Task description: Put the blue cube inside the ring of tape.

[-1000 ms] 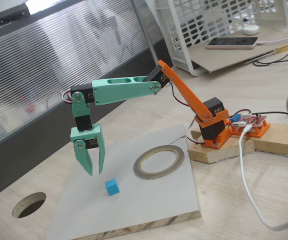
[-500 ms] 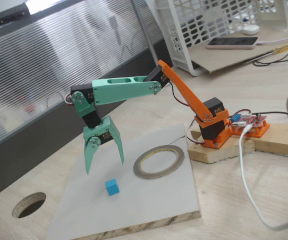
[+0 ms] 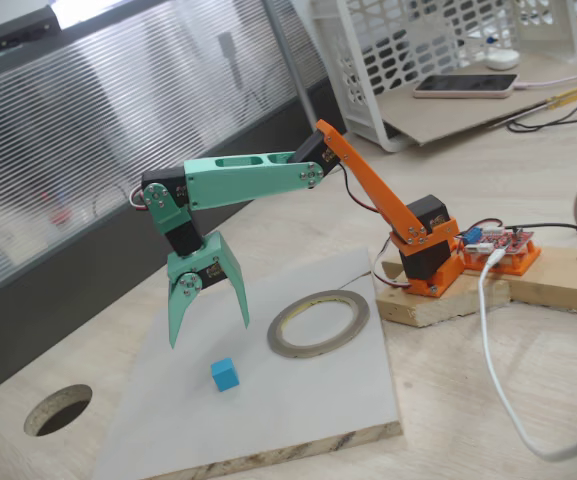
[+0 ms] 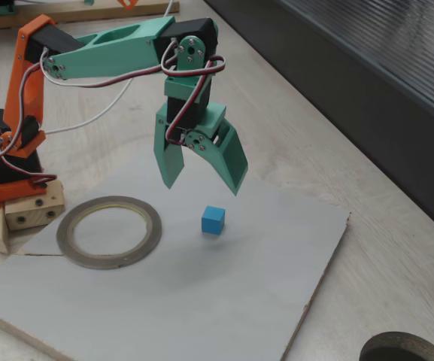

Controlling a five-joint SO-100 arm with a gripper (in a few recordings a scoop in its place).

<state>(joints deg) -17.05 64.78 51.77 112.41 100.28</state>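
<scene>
The blue cube (image 3: 225,374) (image 4: 213,219) rests on a pale grey board (image 3: 298,400) (image 4: 164,301), by itself. Beside it on the same board lies the ring of tape (image 3: 318,322) (image 4: 109,231), flat and with nothing inside it. My green gripper (image 3: 209,332) (image 4: 201,185) hangs open above the board, its fingers spread wide and pointing down. It sits well above and slightly behind the cube, touching nothing. The ring lies to the cube's right in one fixed view and to its left in the other.
A round hole (image 3: 58,409) (image 4: 399,350) is cut through the wooden table near the board's corner. The orange arm base (image 3: 428,260) (image 4: 6,165) stands on wooden blocks next to the ring. A white cable (image 3: 498,370) and a white basket (image 3: 438,50) lie beyond.
The gripper opened from nearly shut to wide open and swung slightly toward the cube between one second and half a second ago. Since then nothing has moved.
</scene>
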